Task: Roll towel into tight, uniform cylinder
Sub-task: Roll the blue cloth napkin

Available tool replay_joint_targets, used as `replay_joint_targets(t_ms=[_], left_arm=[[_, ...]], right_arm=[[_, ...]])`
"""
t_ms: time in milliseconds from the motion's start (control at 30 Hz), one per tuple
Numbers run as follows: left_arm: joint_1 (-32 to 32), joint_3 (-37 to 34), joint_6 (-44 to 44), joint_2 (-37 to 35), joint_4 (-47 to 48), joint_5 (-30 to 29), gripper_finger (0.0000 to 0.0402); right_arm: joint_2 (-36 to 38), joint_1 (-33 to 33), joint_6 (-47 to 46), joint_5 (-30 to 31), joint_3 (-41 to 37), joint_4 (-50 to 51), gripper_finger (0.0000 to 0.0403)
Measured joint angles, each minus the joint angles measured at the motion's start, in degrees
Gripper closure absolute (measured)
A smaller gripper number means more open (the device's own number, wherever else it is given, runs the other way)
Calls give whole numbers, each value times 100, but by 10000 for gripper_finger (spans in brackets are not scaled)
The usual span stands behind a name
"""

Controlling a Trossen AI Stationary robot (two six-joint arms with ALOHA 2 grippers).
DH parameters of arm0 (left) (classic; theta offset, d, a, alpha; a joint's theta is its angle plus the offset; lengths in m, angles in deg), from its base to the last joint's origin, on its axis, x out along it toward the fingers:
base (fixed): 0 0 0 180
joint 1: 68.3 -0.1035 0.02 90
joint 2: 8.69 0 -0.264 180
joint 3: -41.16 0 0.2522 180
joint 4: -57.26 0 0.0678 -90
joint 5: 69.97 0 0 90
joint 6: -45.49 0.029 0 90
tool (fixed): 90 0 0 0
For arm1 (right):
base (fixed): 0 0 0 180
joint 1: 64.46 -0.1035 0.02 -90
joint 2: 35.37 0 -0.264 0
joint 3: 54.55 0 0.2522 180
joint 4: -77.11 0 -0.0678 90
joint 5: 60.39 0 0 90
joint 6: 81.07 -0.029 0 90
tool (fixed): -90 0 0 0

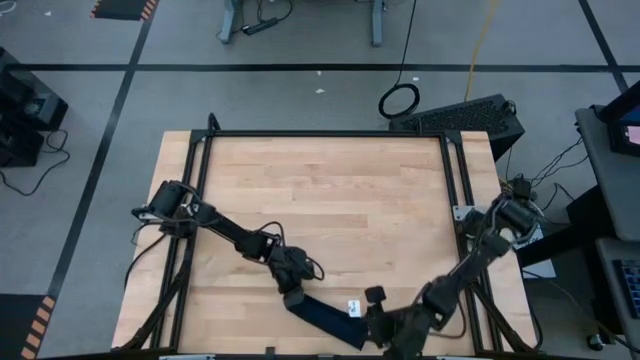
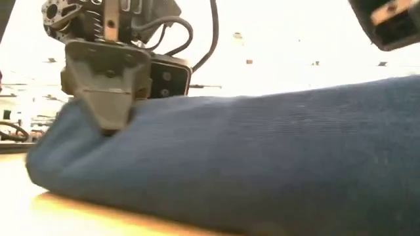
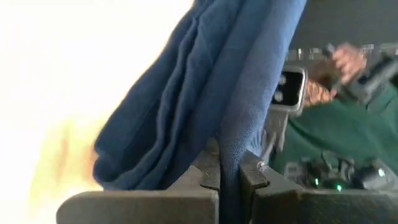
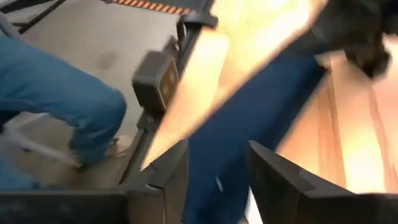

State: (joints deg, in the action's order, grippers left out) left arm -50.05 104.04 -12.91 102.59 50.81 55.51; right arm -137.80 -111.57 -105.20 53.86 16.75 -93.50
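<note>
The navy towel (image 1: pixel 325 315) lies as a narrow folded band on the wooden table (image 1: pixel 330 200), close to its near edge, with its small white tag (image 1: pixel 353 307) showing on top. It fills the low view (image 2: pixel 262 151) as a thick bundle resting on the wood. My left gripper (image 1: pixel 293 298) is at the band's left end, shut on cloth (image 3: pixel 229 165). My right gripper (image 1: pixel 372 322) is at the band's right end, with the towel (image 4: pixel 249 106) running between its fingers (image 4: pixel 217 163). My left gripper pinches a fold of the towel's left end (image 3: pixel 231 146) between its two fingers. It comes from above, slanting down (image 2: pixel 108 121). The rest of the bundle lies on the table. My right gripper has the towel's right end (image 4: pixel 214 155) between its two fingers, the cloth filling the gap from one finger to the other. The fingers lie along the band. Whether this end rests on the table or is lifted, I cannot tell.
The table's near edge and its black frame rail (image 4: pixel 186 37) are close to both grippers. A person in blue jeans (image 4: pixel 62 93) sits beside the table; a person's hands and green sleeve (image 3: pixel 336 68) show beyond it. The far part of the wooden top is bare.
</note>
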Motion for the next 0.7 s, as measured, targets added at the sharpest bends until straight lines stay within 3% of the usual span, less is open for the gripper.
replay_joint_targets(t_ms=[233, 400, 700], left_arm=[[-103, 2, -234, 4, -48, -264, 393], [-120, 0, -274, 9, -28, -316, 393], [-117, 0, -273, 9, -28, -316, 393]], right_arm=[[-858, -385, 382, 1315, 708, -77, 222], [-1338, -399, -188, 2347, 961, -132, 234], [-2119, -389, -1804, 2840, 967, -328, 279]])
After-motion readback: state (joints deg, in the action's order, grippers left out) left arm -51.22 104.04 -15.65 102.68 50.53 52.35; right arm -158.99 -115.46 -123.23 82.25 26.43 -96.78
